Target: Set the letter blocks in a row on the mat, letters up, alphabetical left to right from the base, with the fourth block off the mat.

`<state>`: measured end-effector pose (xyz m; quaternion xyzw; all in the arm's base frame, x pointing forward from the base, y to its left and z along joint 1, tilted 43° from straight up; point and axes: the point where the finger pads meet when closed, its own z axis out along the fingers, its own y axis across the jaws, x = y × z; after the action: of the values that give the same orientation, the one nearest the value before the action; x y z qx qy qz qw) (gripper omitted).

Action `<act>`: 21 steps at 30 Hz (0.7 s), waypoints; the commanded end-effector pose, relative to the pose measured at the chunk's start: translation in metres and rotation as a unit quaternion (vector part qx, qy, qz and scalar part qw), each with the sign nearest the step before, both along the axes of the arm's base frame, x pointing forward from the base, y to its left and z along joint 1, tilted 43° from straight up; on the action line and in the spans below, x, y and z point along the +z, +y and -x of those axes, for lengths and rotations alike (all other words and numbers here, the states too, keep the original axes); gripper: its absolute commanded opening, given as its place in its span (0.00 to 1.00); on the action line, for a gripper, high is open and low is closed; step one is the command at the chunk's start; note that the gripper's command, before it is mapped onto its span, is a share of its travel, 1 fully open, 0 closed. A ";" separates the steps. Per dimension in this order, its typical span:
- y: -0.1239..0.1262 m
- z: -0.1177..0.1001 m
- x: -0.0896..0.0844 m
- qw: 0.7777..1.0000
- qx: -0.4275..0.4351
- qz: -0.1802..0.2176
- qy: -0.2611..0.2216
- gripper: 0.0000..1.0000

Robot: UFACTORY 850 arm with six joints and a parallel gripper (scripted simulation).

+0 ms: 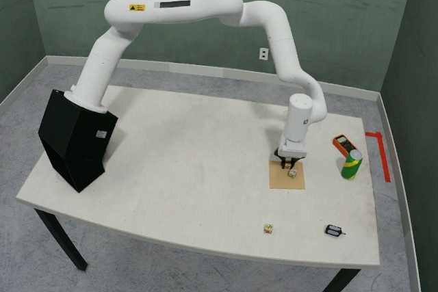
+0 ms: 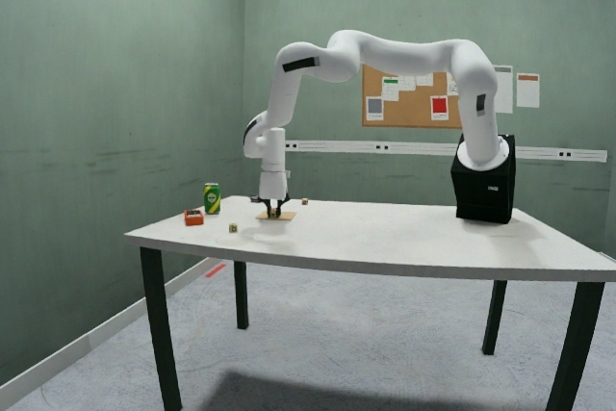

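Observation:
A tan mat (image 1: 286, 174) lies on the right part of the table and also shows in the exterior view (image 2: 276, 216). My gripper (image 1: 288, 165) points straight down over the mat's far edge and is shut on a small letter block (image 1: 287, 165), held at or just above the mat (image 2: 274, 218). A second block (image 1: 292, 173) sits on the mat, just in front of the held one. A third block (image 1: 268, 228) (image 2: 304, 201) lies off the mat near the table's front edge. A fourth block (image 2: 232, 227) lies off the mat on the far side; in the top view my arm hides it.
A green and yellow can (image 1: 351, 164) and an orange multimeter (image 1: 343, 144) stand right of the mat. A small black object (image 1: 333, 230) lies at the front right. My black base (image 1: 74, 138) stands at the left end.

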<state>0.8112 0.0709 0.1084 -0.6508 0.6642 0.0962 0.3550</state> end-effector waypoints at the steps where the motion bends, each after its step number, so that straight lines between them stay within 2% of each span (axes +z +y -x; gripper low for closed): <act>1: -0.001 -0.001 0.001 1.000 0.000 0.000 -0.001 0.23; 5: -0.001 -0.001 0.001 1.000 0.000 0.000 -0.001 0.23; 6: -0.001 -0.001 0.001 1.000 0.000 0.000 -0.001 0.27; 8: -0.001 -0.001 0.001 1.000 0.000 0.000 -0.001 0.27; 9: -0.001 -0.001 0.001 1.000 0.000 0.000 -0.001 0.31; 11: -0.001 -0.001 0.001 1.000 0.000 0.000 -0.001 0.31; 12: -0.001 -0.001 0.001 1.000 0.000 0.000 -0.001 0.35; 14: -0.001 -0.001 0.001 1.000 0.000 0.000 -0.001 0.35; 15: -0.001 -0.001 0.001 1.000 0.000 0.000 -0.001 0.39; 19: -0.001 -0.001 0.001 1.000 0.000 0.000 -0.001 0.39; 20: -0.001 -0.001 0.001 1.000 0.000 0.000 -0.001 0.43; 21: -0.001 -0.001 0.001 1.000 0.000 0.000 -0.001 0.43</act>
<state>0.8112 0.0709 0.1084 -0.6508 0.6642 0.0962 0.3550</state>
